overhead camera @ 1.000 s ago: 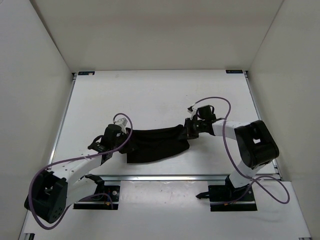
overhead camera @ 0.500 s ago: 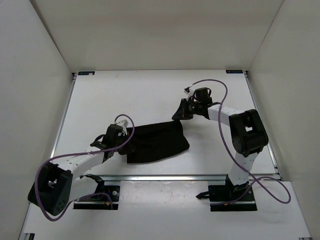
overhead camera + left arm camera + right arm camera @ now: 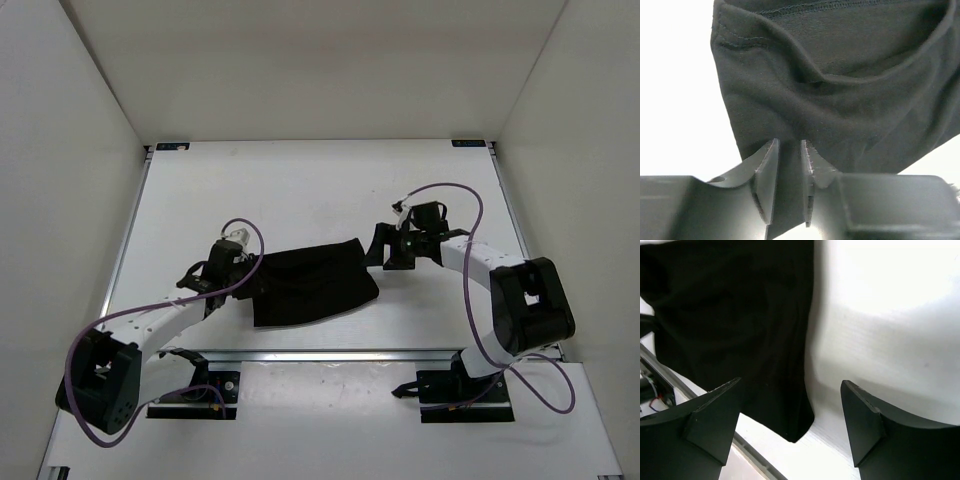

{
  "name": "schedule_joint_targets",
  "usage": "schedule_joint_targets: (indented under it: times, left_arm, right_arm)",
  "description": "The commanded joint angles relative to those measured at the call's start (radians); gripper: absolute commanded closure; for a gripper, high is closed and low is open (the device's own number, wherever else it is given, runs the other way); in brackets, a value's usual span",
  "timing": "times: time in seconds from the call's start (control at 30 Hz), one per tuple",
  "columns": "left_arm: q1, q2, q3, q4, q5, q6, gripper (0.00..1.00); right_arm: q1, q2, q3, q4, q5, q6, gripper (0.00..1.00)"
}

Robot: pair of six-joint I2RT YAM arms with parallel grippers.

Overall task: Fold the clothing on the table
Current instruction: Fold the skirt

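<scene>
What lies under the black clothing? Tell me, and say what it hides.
Only the table shows around the clothing, which lies on it. The patch of tabletop beneath is covered, as are the garment's lower layers; whether anything else lies there cannot be seen.

1 garment (image 3: 315,280), 1 table (image 3: 300,190), 2 claws (image 3: 789,141) (image 3: 791,382)

Clothing (image 3: 315,282) plain matte black, unpatterned; table (image 3: 300,190) flat white, its 2 corner brackets (image 3: 172,146) blue-black; cables (image 3: 446,185) purple; arm links (image 3: 470,257) white with black joints (image 3: 525,300); enclosure walls (image 3: 90,80) plain off-white; right gripper (image 3: 791,381) dark grey.
</scene>
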Motion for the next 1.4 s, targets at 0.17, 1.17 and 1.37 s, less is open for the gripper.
schedule_joint_targets:
  times: [0.17,1.17,1.37]
  left_arm:
    - [-0.005,0.032,0.010,-0.011,-0.072,0.008,0.82]
    - [-0.166,0.302,0.059,0.098,-0.042,-0.031,1.00]
    - [-0.206,0.394,0.126,0.127,-0.008,-0.043,1.00]
  right_arm:
    - [0.065,0.072,-0.022,0.015,0.026,-0.028,0.29]
    - [0.052,0.128,0.161,-0.103,0.072,-0.068,1.00]
    - [0.102,0.013,0.333,-0.189,0.080,-0.077,1.00]
